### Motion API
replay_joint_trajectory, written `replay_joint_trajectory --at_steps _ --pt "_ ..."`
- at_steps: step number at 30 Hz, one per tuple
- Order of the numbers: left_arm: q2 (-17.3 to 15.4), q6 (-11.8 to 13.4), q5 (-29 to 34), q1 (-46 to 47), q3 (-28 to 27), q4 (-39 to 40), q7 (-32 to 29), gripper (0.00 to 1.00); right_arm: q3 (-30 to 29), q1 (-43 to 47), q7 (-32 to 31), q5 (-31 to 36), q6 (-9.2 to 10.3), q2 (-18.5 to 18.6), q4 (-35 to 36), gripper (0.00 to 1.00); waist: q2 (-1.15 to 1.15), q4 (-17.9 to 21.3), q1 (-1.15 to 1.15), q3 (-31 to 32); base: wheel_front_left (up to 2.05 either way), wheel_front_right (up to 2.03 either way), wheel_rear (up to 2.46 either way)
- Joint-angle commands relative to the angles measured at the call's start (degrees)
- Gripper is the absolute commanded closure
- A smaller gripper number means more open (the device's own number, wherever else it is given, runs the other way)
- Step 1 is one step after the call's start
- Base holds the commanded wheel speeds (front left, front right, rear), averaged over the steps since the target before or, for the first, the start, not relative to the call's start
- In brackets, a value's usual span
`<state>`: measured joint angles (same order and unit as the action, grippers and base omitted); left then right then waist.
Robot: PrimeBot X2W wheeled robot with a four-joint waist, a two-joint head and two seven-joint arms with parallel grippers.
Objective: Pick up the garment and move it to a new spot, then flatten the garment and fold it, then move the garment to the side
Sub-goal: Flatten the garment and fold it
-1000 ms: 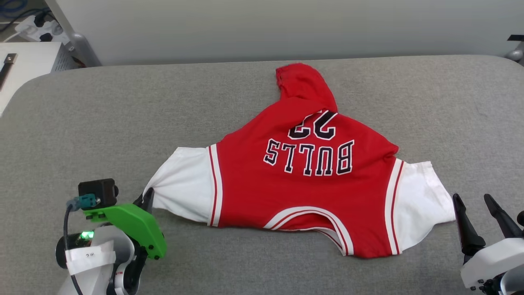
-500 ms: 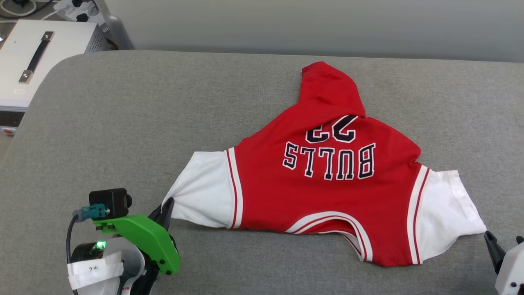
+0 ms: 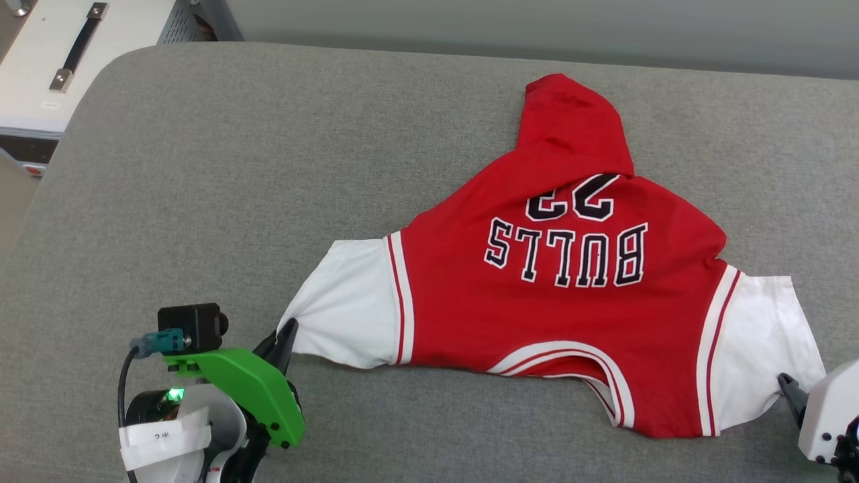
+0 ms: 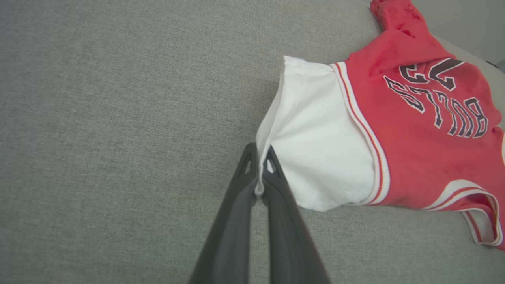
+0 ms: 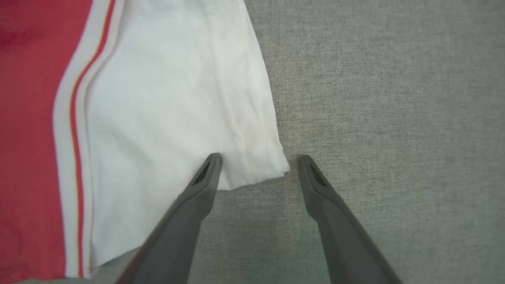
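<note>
Nearest us, our left claw (image 4: 258, 152) pinches the hem of the white left sleeve (image 3: 349, 302), as it did a second ago. Our right claw (image 5: 256, 157), spread wide, now straddles the right sleeve's (image 5: 177, 98) corner; earlier it stood just beside it. The red shirt (image 3: 557, 302) lies spread on the grey table (image 3: 201, 201), lettering upside down, its far end bunched to a peak.

A fold of the garment (image 3: 557, 308) covers part of its printed number. In the head view the right gripper (image 3: 795, 399) runs off the lower right corner; the white case (image 3: 40, 80) is cut at the top left.
</note>
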<state>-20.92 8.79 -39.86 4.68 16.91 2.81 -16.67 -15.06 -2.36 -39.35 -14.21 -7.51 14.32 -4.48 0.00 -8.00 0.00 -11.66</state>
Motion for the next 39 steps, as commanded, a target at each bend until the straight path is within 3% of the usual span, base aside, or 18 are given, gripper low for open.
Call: replay_joint_trajectory --at_steps 1,8,9,11,22,28,29,39 --pt "0.0 -0.3 0.0 1.2 0.0 0.1 0.2 1.0 0.1 -0.7 -0.5 0.7 0.02 -0.4 -0.9 0.0 0.0 -0.5 0.0 -0.7 0.0 0.0 0.0" --pt "-0.1 -0.7 -0.2 1.8 0.1 -0.5 0.3 1.0 1.3 -0.6 -1.5 -0.1 0.02 -1.2 -3.4 0.02 0.0 -0.7 0.0 -1.5 0.0 0.0 0.0" --pt "-0.2 -0.7 -0.2 1.9 0.1 -0.6 0.3 1.0 1.5 -0.6 -1.8 -0.4 0.02 -1.2 -3.8 0.58 0.0 -0.7 0.0 -1.5 0.0 0.0 0.0" --pt "-0.3 -0.7 -0.2 2.0 0.1 -1.0 0.4 1.0 1.9 -0.5 -1.9 -0.8 0.02 -1.1 -4.3 1.0 0.0 -0.5 0.0 -1.3 0.0 0.0 0.0" --pt "-1.0 -1.6 -0.7 0.9 0.2 -2.6 1.0 1.0 0.7 -0.1 2.4 -1.6 0.02 1.3 -0.9 1.0 0.0 1.4 0.0 4.2 0.0 0.0 0.0" --pt "-2.4 -1.8 -0.9 0.0 -0.3 -1.6 0.8 1.0 0.4 0.1 3.1 -4.0 0.02 4.4 3.6 1.0 0.0 2.8 0.0 8.2 0.0 0.0 0.0" --pt "-3.6 -1.8 -0.9 -0.2 -0.7 -0.1 0.3 1.0 0.2 -0.3 2.7 -5.4 0.02 6.3 6.0 1.0 0.0 3.6 0.0 9.9 0.0 0.0 0.0" --pt "-6.8 -2.2 -1.7 3.2 -2.8 7.6 -2.1 1.0 -0.2 -6.1 1.6 -10.2 0.02 12.2 12.8 1.0 0.0 5.5 0.0 13.5 0.0 0.0 0.0"
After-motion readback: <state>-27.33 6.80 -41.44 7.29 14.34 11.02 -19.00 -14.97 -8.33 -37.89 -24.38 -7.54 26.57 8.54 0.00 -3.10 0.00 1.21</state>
